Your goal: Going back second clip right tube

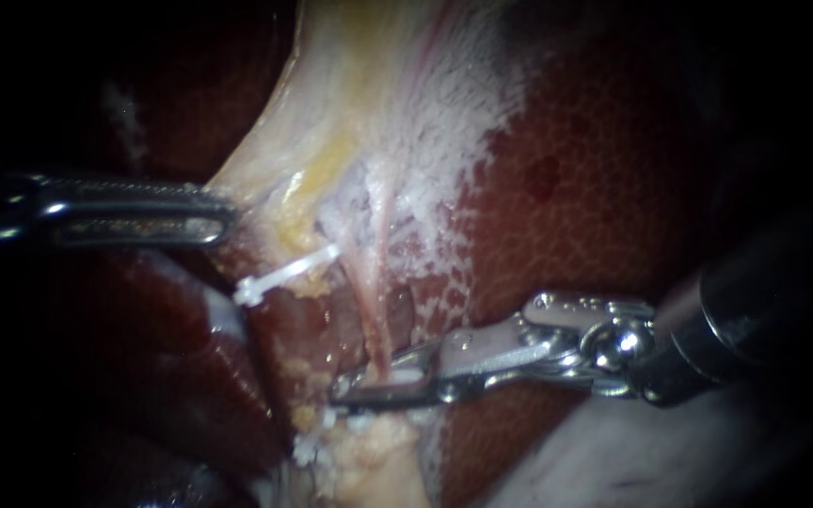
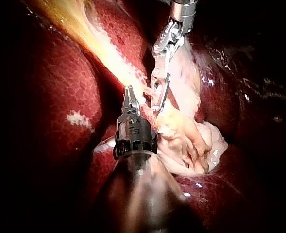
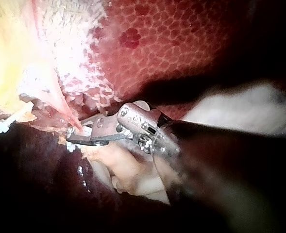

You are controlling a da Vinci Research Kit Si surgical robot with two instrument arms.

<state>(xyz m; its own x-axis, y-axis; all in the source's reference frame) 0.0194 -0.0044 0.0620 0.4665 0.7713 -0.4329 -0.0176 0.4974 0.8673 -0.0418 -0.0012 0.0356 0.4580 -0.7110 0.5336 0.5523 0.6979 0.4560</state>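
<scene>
Two instruments: your left instrument (image 1: 216,213) pinches pale tissue (image 1: 265,174); your right instrument (image 1: 342,389) has jaws closed on the right tube (image 1: 374,315)

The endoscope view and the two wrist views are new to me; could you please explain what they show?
A surgical robot works with two thin instruments on a pig's liver, the dark red mottled surface. The endoscope view looks on from close by; each wrist view looks along its own instrument's shaft. The left instrument grips the pale tissue between its jaws and holds it taut. The right instrument has its tip at a pink tube. A white clip sits beside that tube.
</scene>
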